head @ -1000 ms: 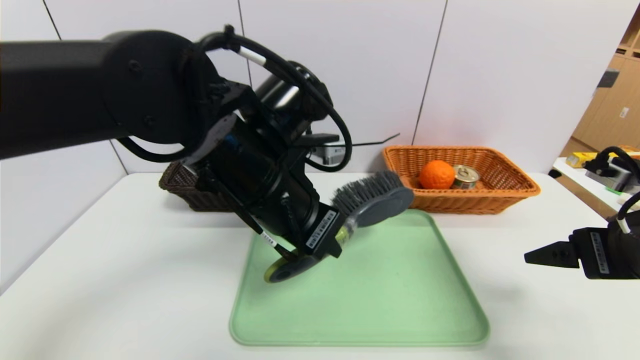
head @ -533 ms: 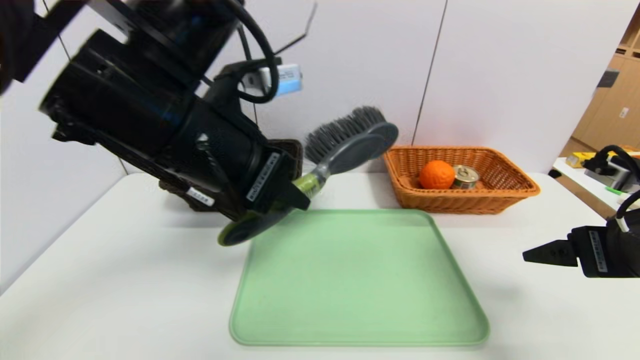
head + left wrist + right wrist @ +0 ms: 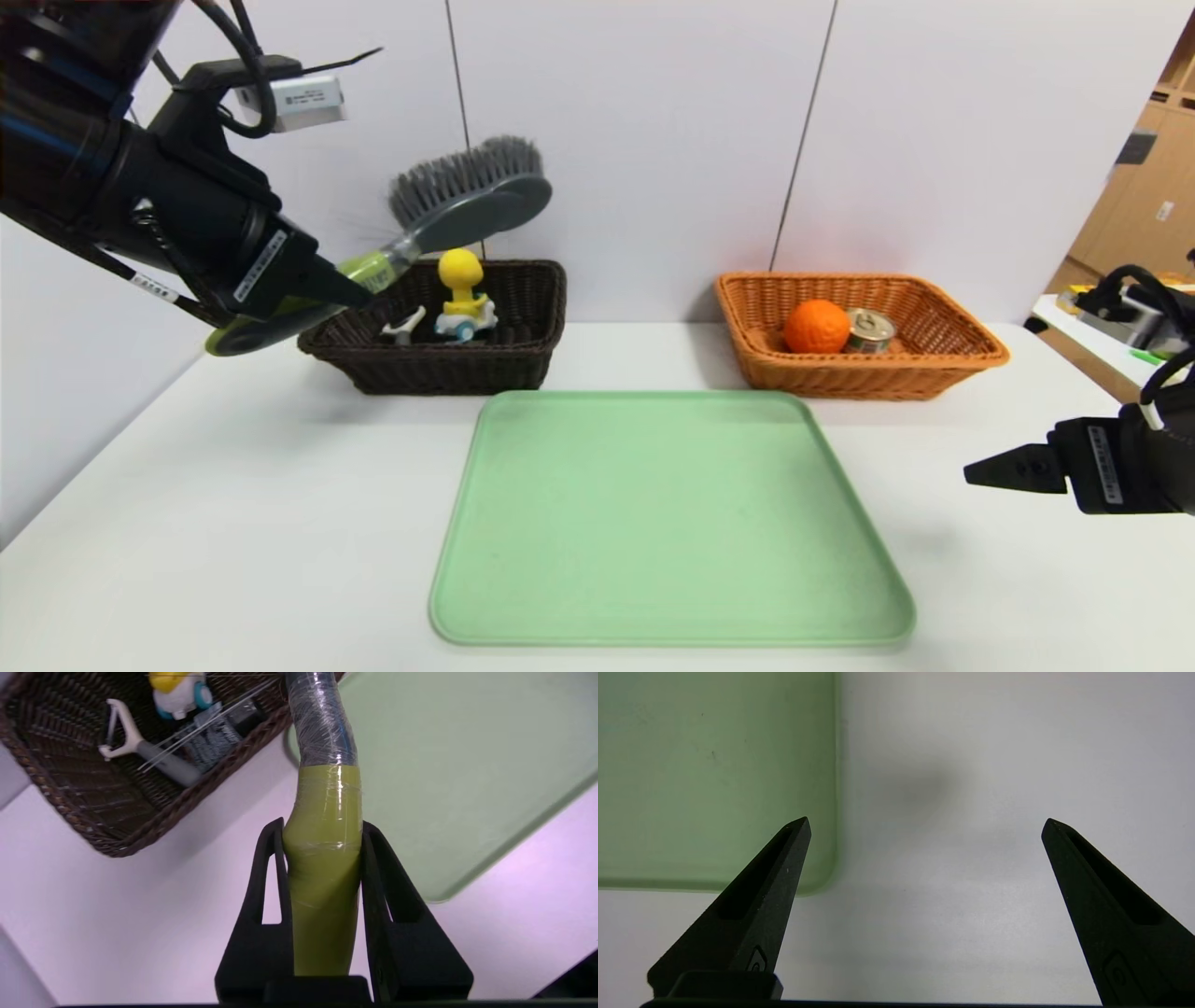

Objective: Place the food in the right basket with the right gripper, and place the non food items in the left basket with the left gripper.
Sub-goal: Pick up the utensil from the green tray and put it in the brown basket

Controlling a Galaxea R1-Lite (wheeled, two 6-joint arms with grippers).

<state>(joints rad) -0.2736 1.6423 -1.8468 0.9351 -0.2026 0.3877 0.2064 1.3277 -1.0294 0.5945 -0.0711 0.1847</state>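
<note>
Left claw (image 3: 350, 285) clamped on brush (image 3: 467, 196) handle above dark basket (image 3: 523, 359); handle end hidden behind fingers. Right claw (image 3: 924, 826) spread wide, tray (image 3: 691, 765) corner beneath.

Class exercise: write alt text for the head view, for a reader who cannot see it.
The left hand holds a grey brush by its green handle, raised above the dark basket. The right hand waits open beside the green tray.

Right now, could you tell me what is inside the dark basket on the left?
The dark basket holds a yellow-headed toy and a white-headed peeler. The brush, held above by the left gripper, partly hides the basket floor.
</note>
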